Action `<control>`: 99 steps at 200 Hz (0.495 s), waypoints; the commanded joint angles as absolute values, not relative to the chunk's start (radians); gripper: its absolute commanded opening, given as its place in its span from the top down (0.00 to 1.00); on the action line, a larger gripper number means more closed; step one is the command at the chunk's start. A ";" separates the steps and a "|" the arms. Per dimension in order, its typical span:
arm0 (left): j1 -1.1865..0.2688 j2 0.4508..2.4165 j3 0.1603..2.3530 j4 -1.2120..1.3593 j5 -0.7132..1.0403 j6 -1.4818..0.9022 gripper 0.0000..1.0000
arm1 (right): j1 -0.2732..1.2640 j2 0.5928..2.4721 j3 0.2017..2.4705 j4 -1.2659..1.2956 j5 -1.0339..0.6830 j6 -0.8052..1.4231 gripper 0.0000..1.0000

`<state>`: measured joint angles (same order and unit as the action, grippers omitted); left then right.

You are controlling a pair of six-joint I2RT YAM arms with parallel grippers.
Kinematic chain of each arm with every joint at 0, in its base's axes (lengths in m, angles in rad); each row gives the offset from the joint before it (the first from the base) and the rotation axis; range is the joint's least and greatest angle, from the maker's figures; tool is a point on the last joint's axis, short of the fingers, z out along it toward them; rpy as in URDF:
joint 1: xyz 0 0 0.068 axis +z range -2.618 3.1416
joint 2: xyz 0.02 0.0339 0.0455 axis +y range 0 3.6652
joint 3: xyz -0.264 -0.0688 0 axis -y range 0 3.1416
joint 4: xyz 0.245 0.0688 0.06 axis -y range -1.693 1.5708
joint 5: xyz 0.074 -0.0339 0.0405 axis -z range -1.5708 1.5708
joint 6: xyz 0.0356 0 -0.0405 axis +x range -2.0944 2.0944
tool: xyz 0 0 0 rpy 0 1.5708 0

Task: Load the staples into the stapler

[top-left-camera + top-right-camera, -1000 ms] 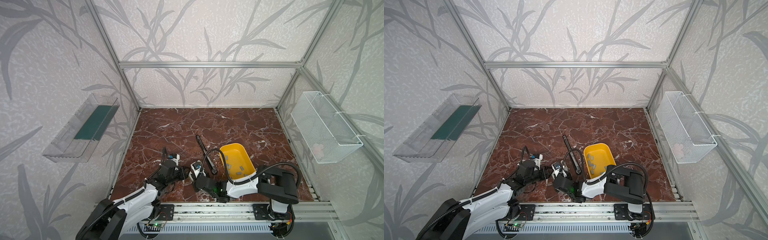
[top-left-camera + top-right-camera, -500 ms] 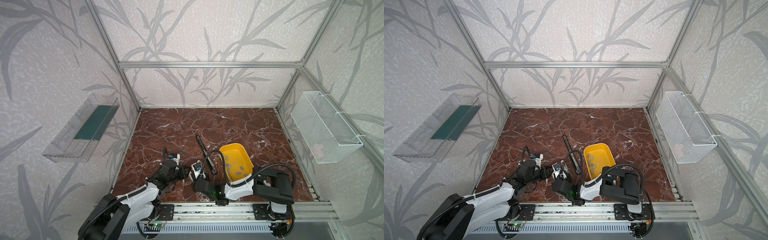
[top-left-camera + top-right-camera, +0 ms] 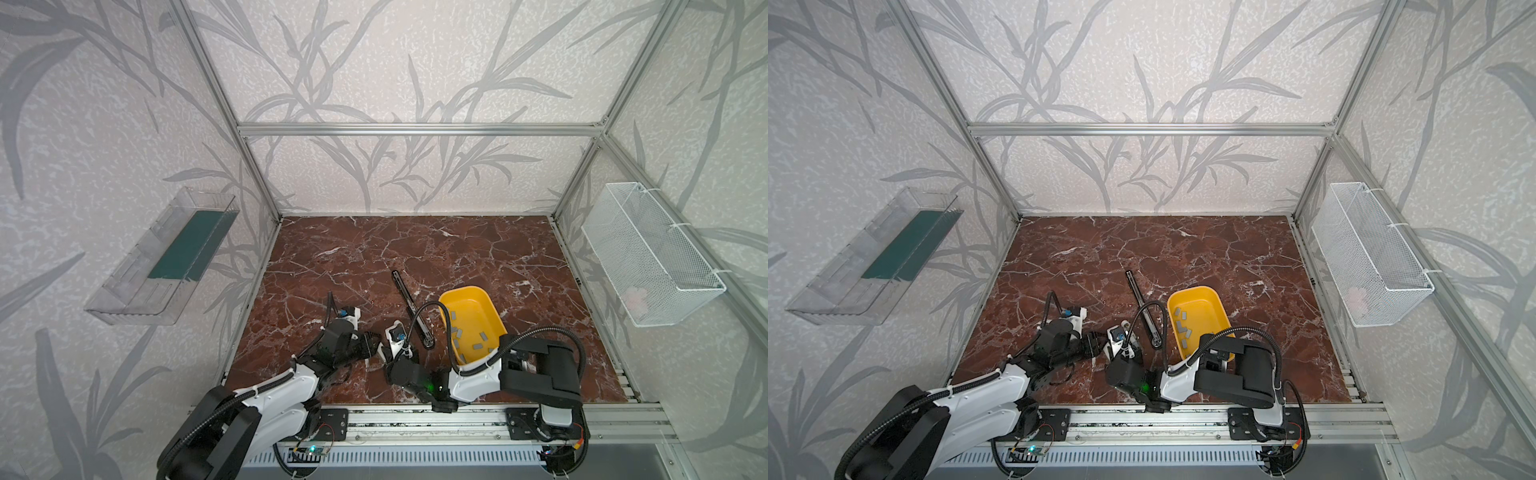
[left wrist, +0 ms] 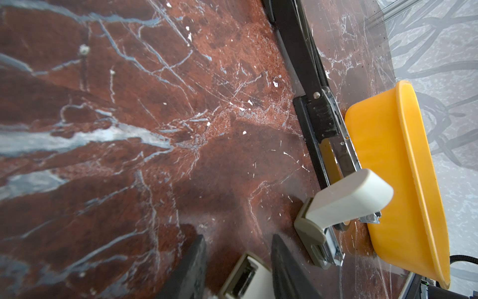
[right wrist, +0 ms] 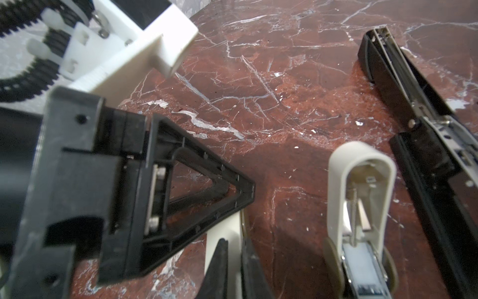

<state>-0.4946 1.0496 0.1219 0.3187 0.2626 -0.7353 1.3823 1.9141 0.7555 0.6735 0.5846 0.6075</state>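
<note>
Several grey staples (image 3: 478,345) lie in a yellow bin (image 3: 495,318) at front right. My left gripper (image 4: 239,259) straddles the end of a cream mini stapler (image 4: 248,277), shut on it. One finger touches it and a slit shows at the other tip. My right gripper (image 5: 234,261) is shut just over that stapler (image 5: 225,227); whether it pinches anything I cannot tell. Both grippers meet at the table's front middle (image 3: 380,349). A second cream mini stapler (image 5: 359,181) stands hinged open beside the bin (image 4: 382,155).
A long black stapler (image 3: 411,309) lies folded open flat between the grippers and the bin, also in the left wrist view (image 4: 305,77). A white wire basket (image 3: 648,257) hangs on the right wall. A clear tray (image 3: 166,257) hangs on the left wall.
The right arm's elbow has slid a little to the left. Both grippers stay together at the cream mini stapler, and the left arm has hardly moved.
</note>
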 commanded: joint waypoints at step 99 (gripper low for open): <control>-0.470 0.838 0.336 -0.102 -0.037 -0.656 0.40 | 1.396 1.718 0.877 0.185 0.540 0.474 0.40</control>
<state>-0.4850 0.8635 0.2756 0.0174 0.0479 -0.6846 1.3838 1.7828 0.8726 0.2630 0.5419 0.4931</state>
